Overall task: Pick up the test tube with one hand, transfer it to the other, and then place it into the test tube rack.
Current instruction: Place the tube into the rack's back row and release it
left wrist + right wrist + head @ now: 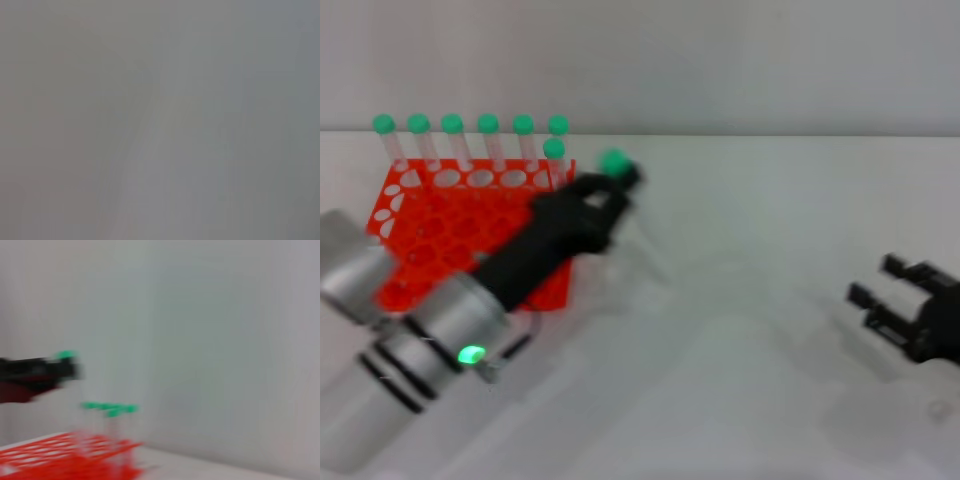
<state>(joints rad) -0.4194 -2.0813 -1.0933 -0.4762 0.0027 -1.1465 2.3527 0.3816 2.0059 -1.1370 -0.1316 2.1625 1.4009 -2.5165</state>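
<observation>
While its fingers clamp the test tube (616, 165) near the green cap, the left hand (605, 195) sits at upper centre-left of the head view, just right of the test tube rack (440, 230). Six capped tubes (470, 145) line the rack's far edge. Right hand (885, 295): lower right above the worktop (750, 380), fingers apart.

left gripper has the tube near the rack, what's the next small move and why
Probably carry the tube a little further left over the rack and line it up with an empty hole. The left gripper holds the tube by the rack's right edge, near the back row of tubes, not yet above a free hole. The right gripper sits open, well off to the right.
</observation>
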